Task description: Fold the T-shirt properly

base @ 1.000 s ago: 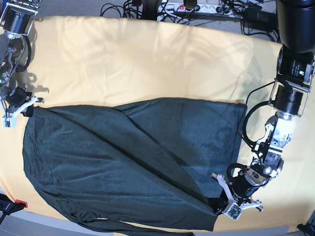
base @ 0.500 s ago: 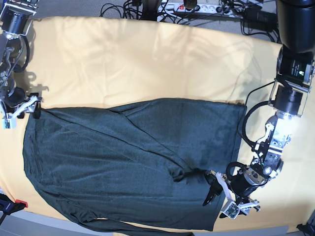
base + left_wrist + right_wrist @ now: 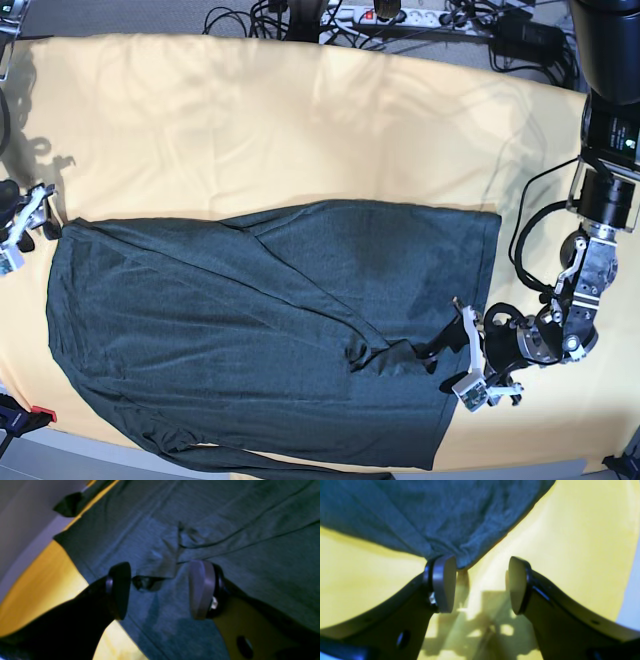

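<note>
Dark charcoal heathered knit T-shirt (image 3: 250, 320) flat on pale yellow-clothed counter (image 3: 250, 120), long axis left-right, hem toward left pincer (image 3: 467, 352). Left pincer released over bunched fabric; right pincer (image 3: 18, 232) released at shirt's corner.

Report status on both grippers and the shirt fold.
Left gripper open, over the dark charcoal knit T-shirt. Right gripper open at shirt's corner, above the pale yellow tablecloth. Shirt flat, sleeve folded across. Nothing in the way.
</note>
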Controlling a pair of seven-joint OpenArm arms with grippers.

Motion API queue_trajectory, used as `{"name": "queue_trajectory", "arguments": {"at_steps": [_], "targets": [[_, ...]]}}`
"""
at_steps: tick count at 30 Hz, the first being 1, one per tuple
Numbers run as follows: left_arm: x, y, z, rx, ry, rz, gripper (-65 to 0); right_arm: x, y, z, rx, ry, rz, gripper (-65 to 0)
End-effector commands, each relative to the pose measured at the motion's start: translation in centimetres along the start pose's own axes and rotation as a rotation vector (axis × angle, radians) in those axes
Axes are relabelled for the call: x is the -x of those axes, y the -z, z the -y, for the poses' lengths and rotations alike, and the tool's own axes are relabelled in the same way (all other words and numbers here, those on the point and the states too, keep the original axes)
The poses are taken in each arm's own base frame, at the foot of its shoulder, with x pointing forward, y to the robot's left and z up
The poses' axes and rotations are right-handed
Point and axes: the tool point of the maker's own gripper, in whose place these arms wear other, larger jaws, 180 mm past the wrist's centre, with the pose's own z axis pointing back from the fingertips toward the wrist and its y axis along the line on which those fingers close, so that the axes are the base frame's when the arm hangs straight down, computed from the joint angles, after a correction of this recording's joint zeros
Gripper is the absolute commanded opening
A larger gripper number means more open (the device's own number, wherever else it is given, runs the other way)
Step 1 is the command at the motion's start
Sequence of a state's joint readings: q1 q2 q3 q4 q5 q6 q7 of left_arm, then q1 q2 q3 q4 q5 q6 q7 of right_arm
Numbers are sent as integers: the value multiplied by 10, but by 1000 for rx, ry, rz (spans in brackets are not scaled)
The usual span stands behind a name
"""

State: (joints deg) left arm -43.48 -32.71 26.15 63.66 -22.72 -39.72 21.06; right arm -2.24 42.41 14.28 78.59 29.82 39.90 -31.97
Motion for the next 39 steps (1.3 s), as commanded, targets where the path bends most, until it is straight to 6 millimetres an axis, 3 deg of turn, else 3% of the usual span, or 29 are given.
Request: {"name": "queue_trajectory", "arguments": {"at_steps": [1, 5, 10, 15, 24, 33, 39], "targets": [[-25, -10, -14, -23, 12, 66, -291, -18, -5, 9, 17, -68, 36, -308], [-21, -14, -17, -29, 12, 58, -291, -16, 2, -4, 4, -299, -28, -307], [-15, -20, -23, -44, 15, 41, -291, -19, 5, -18, -27, -402, -51, -304], [-8, -25, -25, -50, 11, 25, -291, -4, 16, -35, -60, -536, -94, -304], [-10, -24, -23, -44, 2, 38, -291, -8, 23, -21, 74, -595, -92, -305], [-14, -24, -21, -36, -17, 63, -291, 19, 28, -7, 92, -575, -139, -305], [-15, -24, -21, -35, -20, 69, -291, 18, 27, 10, 172, -603, -140, -305]]}}
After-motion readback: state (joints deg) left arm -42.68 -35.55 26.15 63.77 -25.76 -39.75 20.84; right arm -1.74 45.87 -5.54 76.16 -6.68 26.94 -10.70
